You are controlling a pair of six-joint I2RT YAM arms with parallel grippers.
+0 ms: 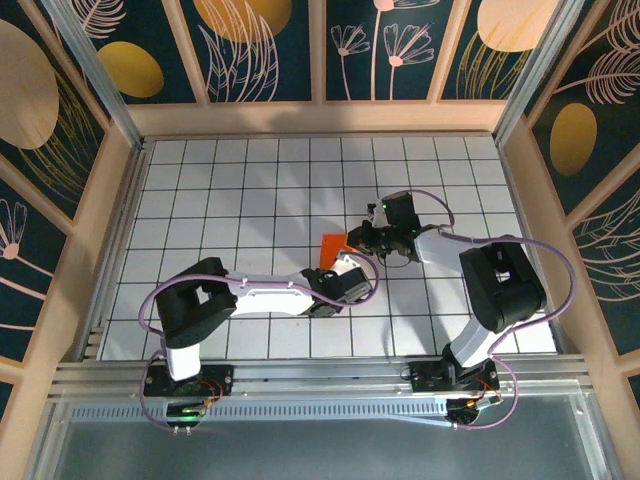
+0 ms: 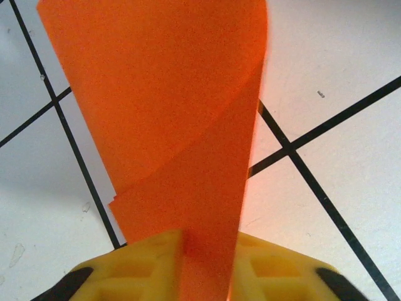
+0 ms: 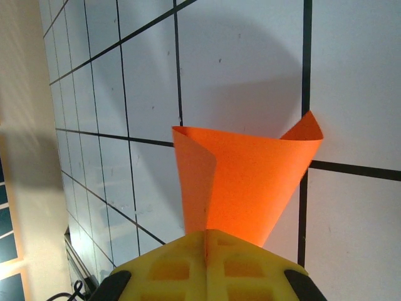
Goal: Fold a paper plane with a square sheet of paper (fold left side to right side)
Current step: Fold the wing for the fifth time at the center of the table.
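**gridfan:** so where's the orange sheet of paper (image 1: 331,243) at this point?

**yam_arms:** Around mid-table, and it looks lifted off the white grid table (image 1: 250,180), pinched in my right gripper, with my left still closing around it. From the overhead cam it's just a small orange patch between my two wrists. My left gripper (image 2: 207,266) has its yellow fingers (image 2: 144,263) either side of one edge, still partly open. On that wrist cam the sheet curls over itself, one layer lapping across the other, and it fans wider away from the fingers. My right gripper (image 3: 205,266) is squeezed tight on another edge. The paper comes out of the seam between its fingers like a cone, with one corner flipped up at the far right.

**gridfan:** so both hands are holding it?

**yam_arms:** not yet, only the right one's closed on the paper, the left one's still partly open. The grippers sit close together, the left one nearer my bases and the right one just beyond it. Black grid lines run under the paper in both wrist views, and its shadow falls on the tiles in the right one.
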